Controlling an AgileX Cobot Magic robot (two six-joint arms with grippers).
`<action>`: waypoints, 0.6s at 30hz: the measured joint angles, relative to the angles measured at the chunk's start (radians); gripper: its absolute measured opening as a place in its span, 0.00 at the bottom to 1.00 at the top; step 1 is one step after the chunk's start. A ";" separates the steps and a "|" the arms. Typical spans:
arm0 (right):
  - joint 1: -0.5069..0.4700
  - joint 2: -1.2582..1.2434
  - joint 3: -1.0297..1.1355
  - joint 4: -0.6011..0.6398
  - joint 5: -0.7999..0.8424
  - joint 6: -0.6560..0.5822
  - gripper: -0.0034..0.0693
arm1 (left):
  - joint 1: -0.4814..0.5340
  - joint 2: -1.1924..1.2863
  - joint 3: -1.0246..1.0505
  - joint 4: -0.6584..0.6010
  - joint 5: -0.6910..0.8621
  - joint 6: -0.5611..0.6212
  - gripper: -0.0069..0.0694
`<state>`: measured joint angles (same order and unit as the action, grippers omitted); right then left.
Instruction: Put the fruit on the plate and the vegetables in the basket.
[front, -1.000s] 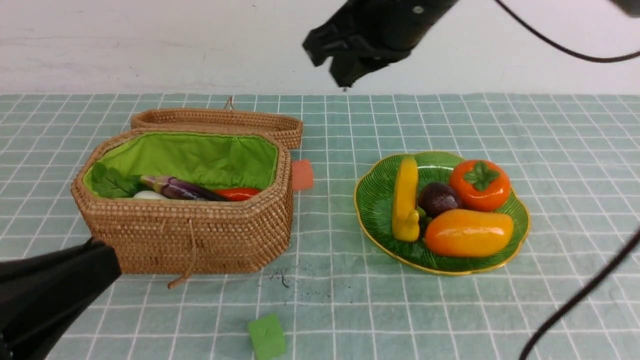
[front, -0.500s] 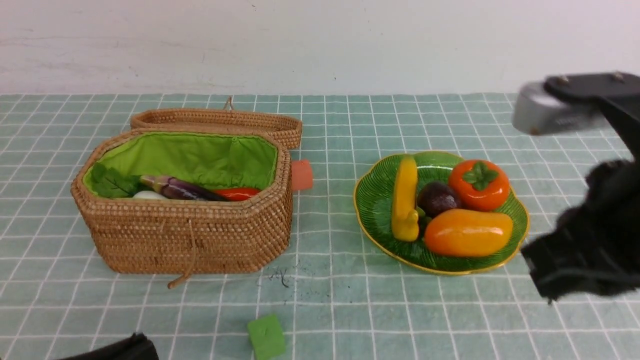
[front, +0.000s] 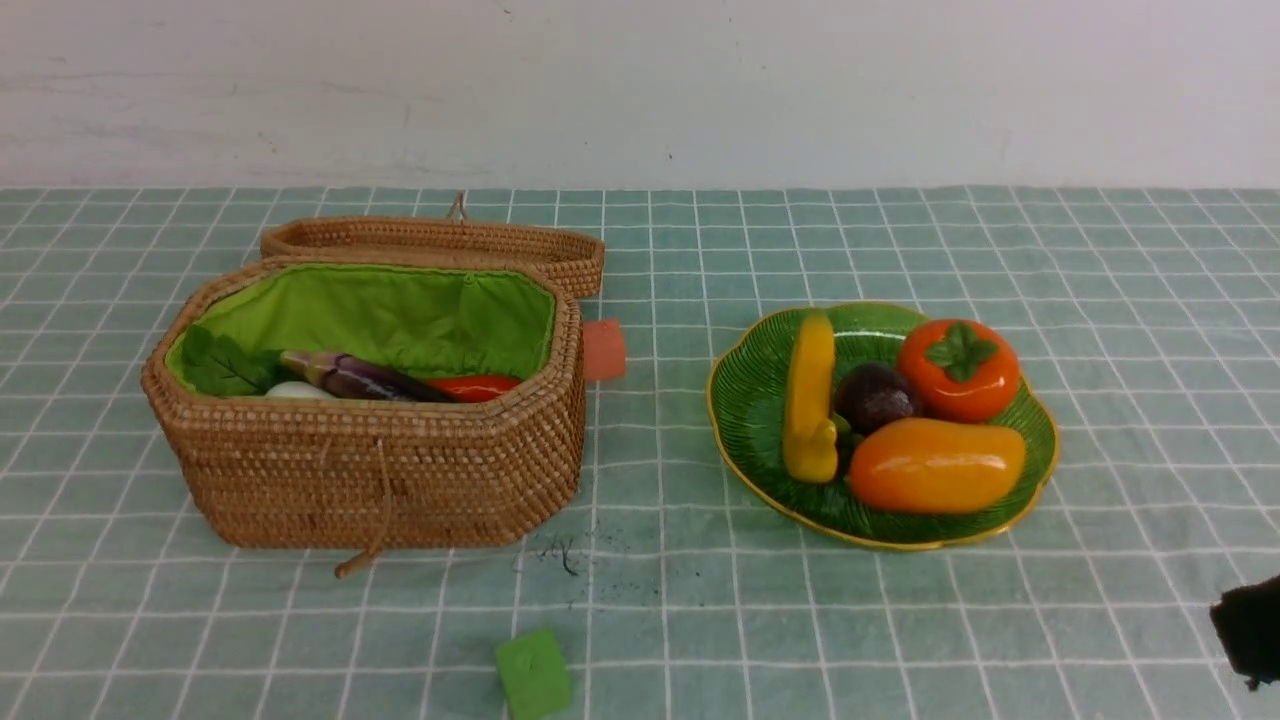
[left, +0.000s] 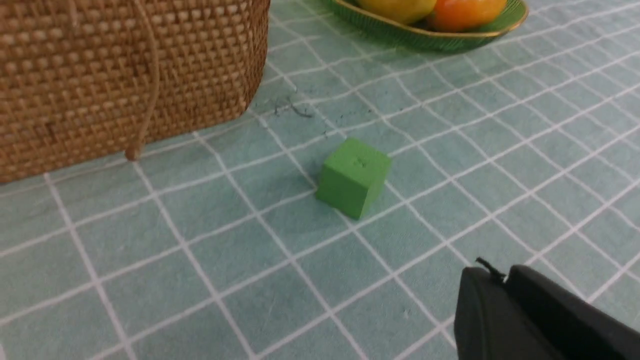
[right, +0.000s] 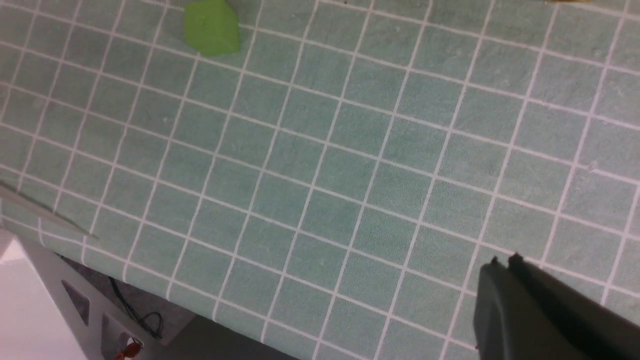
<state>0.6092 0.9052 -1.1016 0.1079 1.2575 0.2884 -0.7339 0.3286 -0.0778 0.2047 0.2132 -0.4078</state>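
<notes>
On the counter, covered with a green checked cloth, the plate sits on the right side holding all four fruits: banana, mangosteen, persimmon, mango, packed touching each other. Basket is on the left side, lid flipped open behind it, string loop hanging down its front. Inside on the green lining: eggplant, red pepper, radish mostly hidden, leaves at the left end. Orange-red cube touches the basket's right wall. Green cube sits alone near the front edge. Left gripper shows jaws pressed together, holding nothing, near the green cube. Right gripper also closed and empty, above bare cloth near the counter's front edge.
</notes>
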 joint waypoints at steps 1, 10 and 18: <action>-0.003 -0.008 0.001 -0.003 0.000 -0.001 0.04 | 0.000 0.000 0.000 0.000 0.012 0.000 0.16; -0.380 -0.338 0.371 0.071 -0.319 -0.330 0.04 | 0.000 0.000 0.000 0.000 0.078 0.000 0.17; -0.609 -0.797 1.010 0.190 -0.848 -0.575 0.04 | 0.000 0.000 0.000 0.000 0.087 0.000 0.17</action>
<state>0.0000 0.1078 -0.0917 0.2983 0.4093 -0.2863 -0.7339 0.3286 -0.0778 0.2047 0.3000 -0.4078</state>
